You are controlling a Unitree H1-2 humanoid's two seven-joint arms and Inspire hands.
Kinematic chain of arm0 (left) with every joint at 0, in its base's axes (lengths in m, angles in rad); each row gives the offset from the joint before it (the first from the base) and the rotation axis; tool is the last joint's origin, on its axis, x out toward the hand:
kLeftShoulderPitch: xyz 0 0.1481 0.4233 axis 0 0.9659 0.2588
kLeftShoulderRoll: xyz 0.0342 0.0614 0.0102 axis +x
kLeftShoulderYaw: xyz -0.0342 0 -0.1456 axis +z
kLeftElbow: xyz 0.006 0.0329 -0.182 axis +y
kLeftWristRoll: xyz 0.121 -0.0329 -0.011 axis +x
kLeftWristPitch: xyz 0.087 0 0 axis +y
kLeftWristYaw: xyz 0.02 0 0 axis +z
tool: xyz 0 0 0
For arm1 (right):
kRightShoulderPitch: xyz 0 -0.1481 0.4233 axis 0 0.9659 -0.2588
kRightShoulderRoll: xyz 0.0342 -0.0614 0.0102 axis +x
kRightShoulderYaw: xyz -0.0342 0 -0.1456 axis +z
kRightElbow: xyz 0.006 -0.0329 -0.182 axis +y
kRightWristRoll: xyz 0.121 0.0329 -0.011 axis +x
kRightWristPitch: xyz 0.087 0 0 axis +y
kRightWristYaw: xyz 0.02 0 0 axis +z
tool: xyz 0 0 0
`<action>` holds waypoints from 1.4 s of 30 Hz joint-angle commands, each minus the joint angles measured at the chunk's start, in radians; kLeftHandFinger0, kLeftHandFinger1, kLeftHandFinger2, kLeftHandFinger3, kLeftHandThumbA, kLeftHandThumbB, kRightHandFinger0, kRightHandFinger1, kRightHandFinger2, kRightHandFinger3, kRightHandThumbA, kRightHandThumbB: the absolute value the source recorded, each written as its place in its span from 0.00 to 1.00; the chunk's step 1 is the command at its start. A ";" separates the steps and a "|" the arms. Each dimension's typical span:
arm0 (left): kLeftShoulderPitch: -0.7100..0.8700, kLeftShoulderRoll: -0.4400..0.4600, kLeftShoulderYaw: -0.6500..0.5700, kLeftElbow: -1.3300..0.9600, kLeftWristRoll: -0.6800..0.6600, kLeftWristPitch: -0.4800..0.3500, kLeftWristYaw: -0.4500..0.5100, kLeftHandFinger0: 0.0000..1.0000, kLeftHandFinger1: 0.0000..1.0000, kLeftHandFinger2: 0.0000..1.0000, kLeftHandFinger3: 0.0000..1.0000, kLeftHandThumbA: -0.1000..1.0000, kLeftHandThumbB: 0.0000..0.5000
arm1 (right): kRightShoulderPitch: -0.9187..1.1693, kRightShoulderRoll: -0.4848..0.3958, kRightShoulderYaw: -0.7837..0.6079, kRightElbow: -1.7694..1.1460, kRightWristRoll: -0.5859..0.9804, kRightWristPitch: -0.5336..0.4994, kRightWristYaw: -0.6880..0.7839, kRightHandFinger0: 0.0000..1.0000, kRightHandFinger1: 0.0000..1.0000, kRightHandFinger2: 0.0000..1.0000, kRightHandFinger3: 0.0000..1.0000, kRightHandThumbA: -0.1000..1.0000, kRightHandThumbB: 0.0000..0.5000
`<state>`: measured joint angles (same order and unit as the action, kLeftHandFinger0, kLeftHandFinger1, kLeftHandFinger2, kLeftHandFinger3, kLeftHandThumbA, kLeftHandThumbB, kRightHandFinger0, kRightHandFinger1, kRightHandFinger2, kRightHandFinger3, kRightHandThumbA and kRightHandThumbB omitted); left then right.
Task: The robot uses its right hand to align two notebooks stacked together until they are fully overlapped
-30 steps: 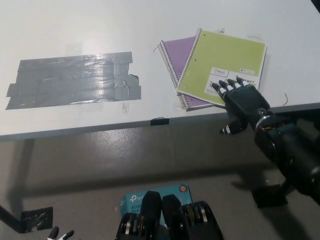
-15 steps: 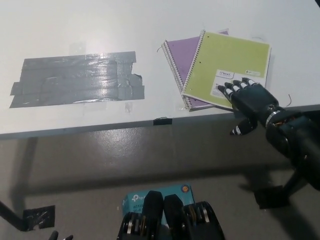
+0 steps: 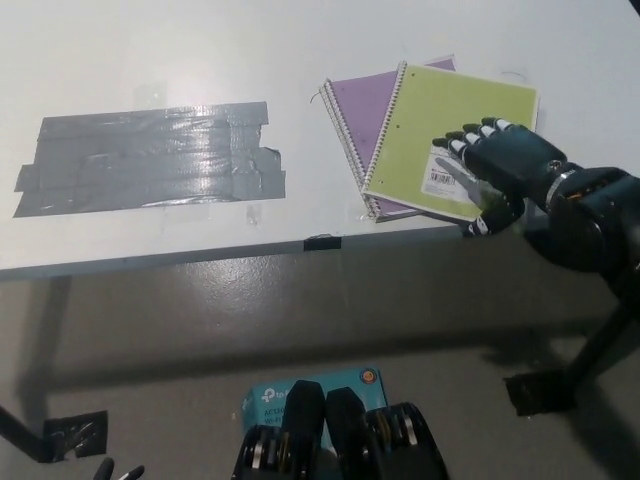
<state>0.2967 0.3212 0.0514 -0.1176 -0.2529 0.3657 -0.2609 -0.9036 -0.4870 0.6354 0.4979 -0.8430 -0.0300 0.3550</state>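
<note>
- Where the white table [image 3: 300, 60] filled the far part of the head view, two spiral notebooks were seen lying on it at the right, close to its near edge.
- The green notebook [image 3: 445, 125] was laid on top of the purple notebook [image 3: 358, 105], with its spiral binding along its left side.
- The two covers were not aligned: the purple notebook was exposed as a band to the left of the green one, and a small purple corner was visible past the green far edge.
- Both notebooks were turned slightly out of line with the table edge.
- A white printed label [image 3: 440, 170] was visible on the near right part of the green cover.
- The black right hand [image 3: 505, 165] was held just above the right part of the green notebook, with the fingers close together and extended toward the left over the label.
- Nothing was gripped by the right hand; the fingers [image 3: 460, 140] were held above the cover rather than curled around it.
- The right arm [image 3: 595, 215] was brought in from the right, over the near edge of the table.
- Of the left hand [image 3: 118, 470], only pale fingertips were shown at the lower left border, so its state could not be determined.
- A wide patch of grey tape [image 3: 150, 158] was stuck to the table at the left, well apart from the notebooks.
- A small dark tab [image 3: 321, 242] was fixed on the near table edge, between the tape and the notebooks.
- A teal box [image 3: 300, 395] was seen on the grey floor [image 3: 200, 330], near the bottom middle.
</note>
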 commanded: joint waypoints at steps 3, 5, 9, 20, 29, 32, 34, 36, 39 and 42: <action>0.008 0.022 -0.001 -0.031 -0.003 0.006 -0.023 0.84 0.87 0.90 1.00 1.00 1.00 | -0.038 -0.047 -0.001 -0.035 -0.049 -0.043 0.017 1.00 1.00 1.00 1.00 1.00 0.78; 0.009 0.027 -0.005 -0.029 0.005 -0.003 -0.025 0.87 0.88 0.90 1.00 1.00 1.00 | -0.023 -0.050 -0.006 -0.046 -0.044 -0.042 0.029 1.00 1.00 1.00 1.00 1.00 0.77; 0.005 0.029 -0.004 -0.017 0.006 -0.018 -0.028 0.83 0.86 0.91 1.00 1.00 1.00 | -0.034 -0.044 -0.020 -0.037 -0.044 -0.046 0.018 1.00 1.00 1.00 1.00 1.00 0.74; 0.016 0.025 -0.002 -0.030 0.006 -0.005 -0.021 0.78 0.84 0.90 1.00 1.00 1.00 | -0.173 0.028 -0.220 -0.007 0.157 0.026 0.126 0.58 0.41 0.54 0.97 1.00 0.66; 0.025 0.021 -0.001 -0.019 0.005 -0.019 -0.023 0.89 0.87 0.91 1.00 1.00 1.00 | -0.235 0.081 -0.325 0.005 0.229 0.073 0.119 0.60 0.55 0.64 0.80 1.00 0.62; 0.024 0.022 0.001 -0.020 0.001 -0.009 -0.022 0.85 0.87 0.89 1.00 1.00 1.00 | -0.201 0.115 -0.359 0.000 0.207 0.129 0.047 0.58 0.56 0.63 0.86 1.00 0.64; 0.027 0.019 -0.002 -0.013 -0.003 -0.029 -0.032 0.84 0.87 0.90 1.00 1.00 1.00 | -0.163 0.133 -0.381 -0.005 0.188 0.148 -0.018 0.46 0.49 0.59 0.83 1.00 0.58; 0.035 0.016 -0.005 -0.015 -0.003 -0.033 -0.034 0.87 0.87 0.91 1.00 1.00 1.00 | -0.131 0.148 -0.400 -0.017 0.181 0.163 -0.060 0.45 0.49 0.60 0.84 1.00 0.55; 0.042 0.010 -0.010 -0.021 0.002 -0.029 -0.029 0.91 0.90 0.93 1.00 1.00 1.00 | -0.047 0.222 -0.452 0.003 0.144 0.258 -0.230 0.96 0.97 0.79 0.97 1.00 0.47; 0.047 -0.001 -0.013 -0.027 0.001 -0.032 -0.025 0.86 0.86 0.91 1.00 1.00 1.00 | 0.007 0.272 -0.437 0.037 0.069 0.341 -0.342 1.00 1.00 1.00 1.00 1.00 0.60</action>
<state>0.3170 0.3199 0.0454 -0.1180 -0.2526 0.3636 -0.2669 -0.9215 -0.2779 0.2413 0.5113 -0.6851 0.1346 0.3068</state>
